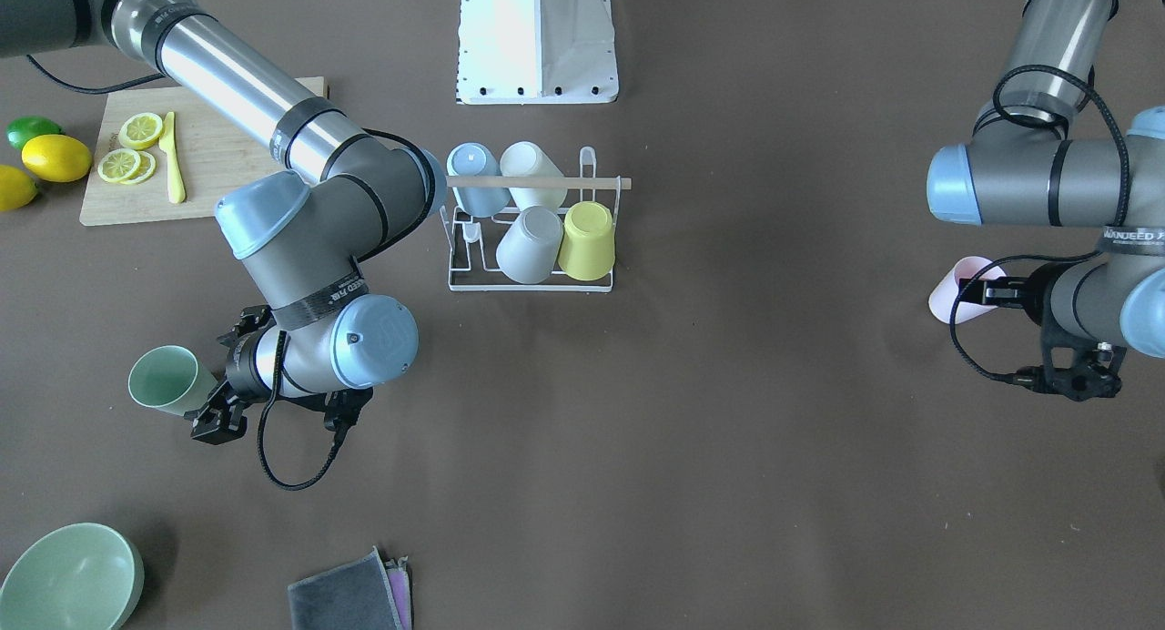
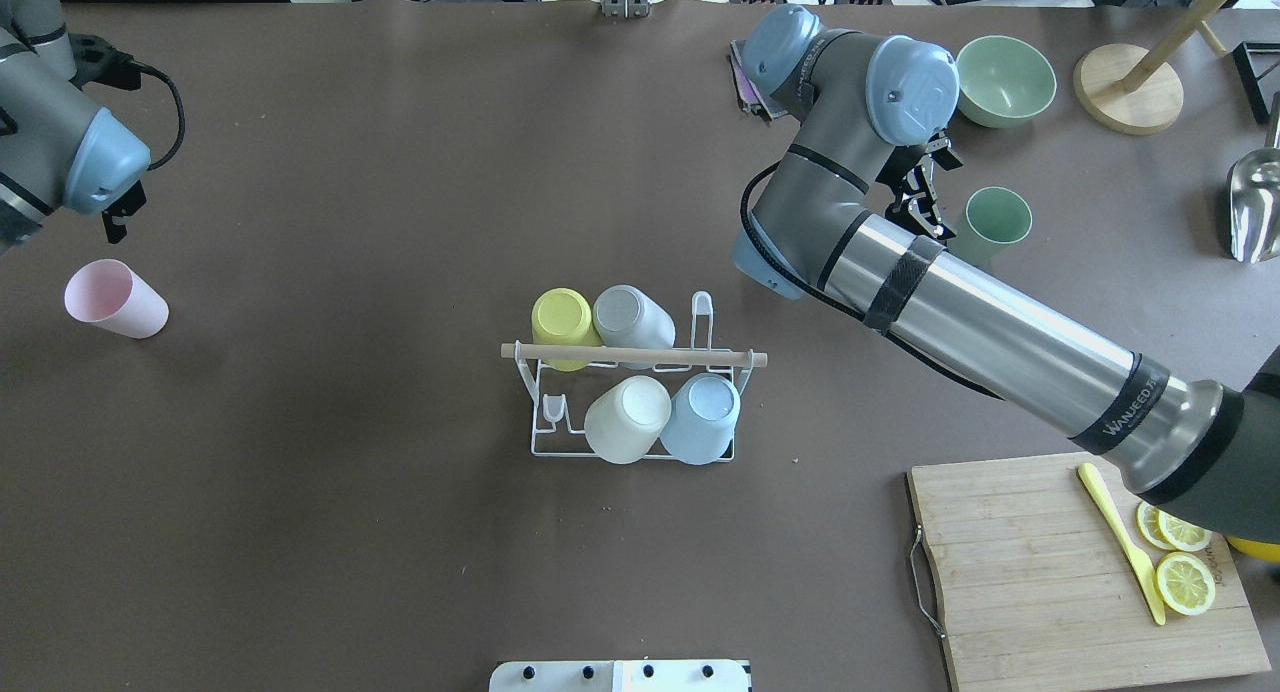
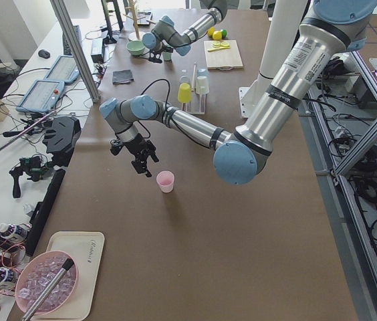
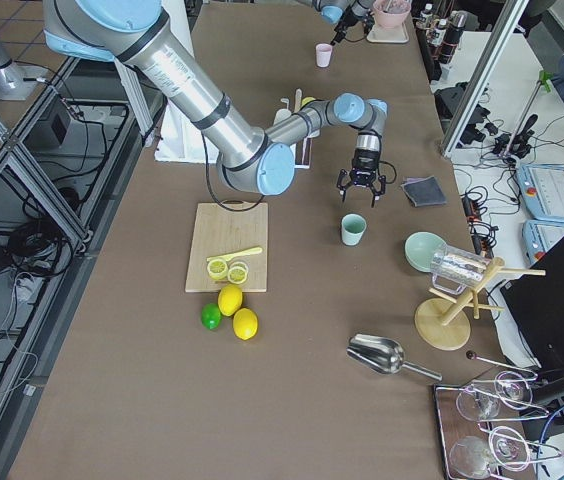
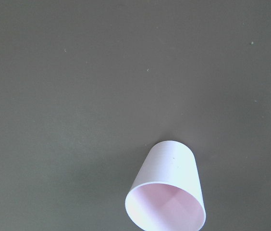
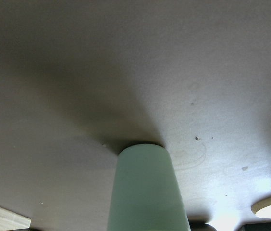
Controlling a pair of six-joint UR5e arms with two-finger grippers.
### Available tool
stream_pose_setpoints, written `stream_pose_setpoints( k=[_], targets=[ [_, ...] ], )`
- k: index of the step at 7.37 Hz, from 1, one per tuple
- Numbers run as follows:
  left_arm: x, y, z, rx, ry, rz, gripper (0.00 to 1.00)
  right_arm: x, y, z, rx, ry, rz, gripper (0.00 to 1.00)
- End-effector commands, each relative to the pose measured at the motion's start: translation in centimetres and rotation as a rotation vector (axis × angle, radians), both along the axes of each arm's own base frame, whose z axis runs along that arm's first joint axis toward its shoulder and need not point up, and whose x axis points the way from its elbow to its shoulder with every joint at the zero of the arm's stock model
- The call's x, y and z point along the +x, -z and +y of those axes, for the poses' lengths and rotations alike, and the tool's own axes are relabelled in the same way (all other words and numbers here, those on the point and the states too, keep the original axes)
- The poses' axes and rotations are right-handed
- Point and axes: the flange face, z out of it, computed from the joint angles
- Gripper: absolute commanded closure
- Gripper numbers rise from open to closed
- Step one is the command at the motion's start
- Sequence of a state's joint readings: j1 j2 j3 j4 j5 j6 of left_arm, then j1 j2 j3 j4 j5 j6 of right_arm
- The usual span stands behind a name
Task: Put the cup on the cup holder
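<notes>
Front-facing view: cup holder [image 1: 532, 289] sits upper centre on the brown tabletop [image 1: 728, 430]. Four cups are upside down on its prongs: blue cup [image 1: 475, 177], white cup [image 1: 532, 170], grey cup [image 1: 531, 245], yellow cup [image 1: 588, 240]. Green cup [image 1: 164, 381] is at the left, mid-height, well apart from the holder. Right pincer [image 1: 217, 380] is just beside it, fingers spread. Pink cup [image 1: 956, 289] is near the right edge, with the left pincer [image 1: 987, 293] just beside it. Cutting board [image 1: 214, 161] with lemon slices is upper left, green bowl [image 1: 68, 580] in the lower left corner.

Overhead view: holder at centre. Pink cup at the left edge, just below the left pincer and apart from it. Green cup upper right, just right of the right pincer.

Left side view: left pincer hangs up-left of the pink cup, fingers spread, holding nothing.

Right side view: right pincer is spread just above the green cup, mid-frame.

Left wrist view: pink cup upright on the tabletop, bottom right of centre.

Right wrist view: green cup stands at bottom centre.
</notes>
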State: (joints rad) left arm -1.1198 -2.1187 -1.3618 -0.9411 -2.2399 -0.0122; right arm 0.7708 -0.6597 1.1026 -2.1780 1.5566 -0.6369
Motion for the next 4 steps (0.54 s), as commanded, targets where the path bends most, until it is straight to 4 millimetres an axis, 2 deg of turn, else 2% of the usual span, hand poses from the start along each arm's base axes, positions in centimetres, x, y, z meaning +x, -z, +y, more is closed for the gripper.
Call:
stream_pose_setpoints(
  k=[1,2,3,4],
  targets=[
    [0.8,-2.9,-0.5,-0.005,-0.074,0.104,0.02,-0.3,-1.3,-0.3,0.012,0.054,0.017,0.00],
    [0.9,-4.5,-1.4,0.024,-0.087,0.123,0.02,-1.1,-1.8,0.4,0.007,0.068,0.025,0.00],
    [1.0,-5.5,-1.9,0.045,-0.088,0.131,0.02,-1.0,-2.3,0.5,0.002,0.069,0.029,0.00],
    [1.0,-5.8,-2.3,0.058,-0.080,0.134,0.02,-0.9,-3.5,0.9,-0.006,0.073,0.040,0.00]
  ],
)
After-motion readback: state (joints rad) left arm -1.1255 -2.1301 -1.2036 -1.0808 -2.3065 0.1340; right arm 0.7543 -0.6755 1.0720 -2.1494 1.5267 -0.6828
